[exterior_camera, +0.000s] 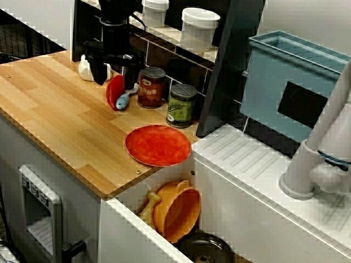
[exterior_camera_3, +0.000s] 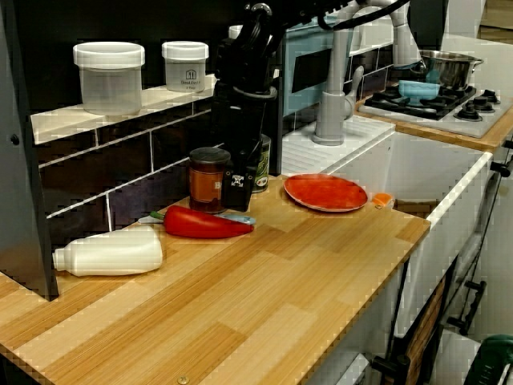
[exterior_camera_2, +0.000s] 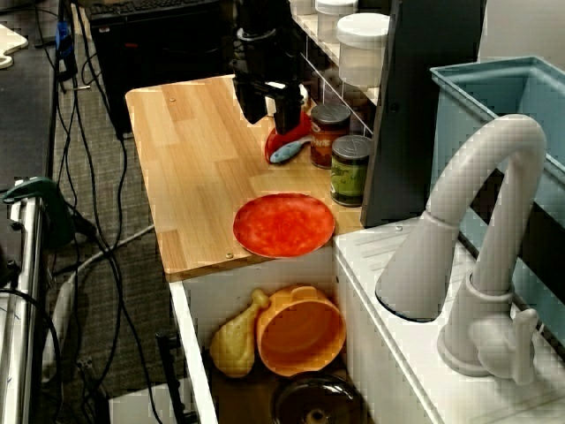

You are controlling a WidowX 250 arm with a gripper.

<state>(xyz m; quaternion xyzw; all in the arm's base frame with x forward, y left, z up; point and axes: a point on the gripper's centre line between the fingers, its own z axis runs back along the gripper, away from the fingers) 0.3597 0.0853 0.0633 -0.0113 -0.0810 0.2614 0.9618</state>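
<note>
**Open gripper [exterior_camera: 116, 76] hangs over the red pepper [exterior_camera_3: 204, 223] at the back edge of the counter [exterior_camera: 49, 104]**

The black arm comes straight down from above. Its wrist is vertical and the gripper points at the wooden counter. The two fingers stand apart with nothing between them. In the view from above the sink, the white bottle [exterior_camera: 85, 68] shows through the gap.

The fingertips hover just over the red pepper, which lies on its side near the counter's back edge, along the tiled wall. Whether a fingertip touches it I cannot tell. A blue-handled tool [exterior_camera: 123, 101] lies against the pepper.

Just beside them, along the same back edge, stand a brown can [exterior_camera: 151, 87] and then a green can [exterior_camera: 181, 105]. The white bottle lies on its side on the pepper's other side, also by the back edge. A red plate [exterior_camera: 158, 144] sits at the counter's end next to the sink, its rim at the edge over the basin.
</note>
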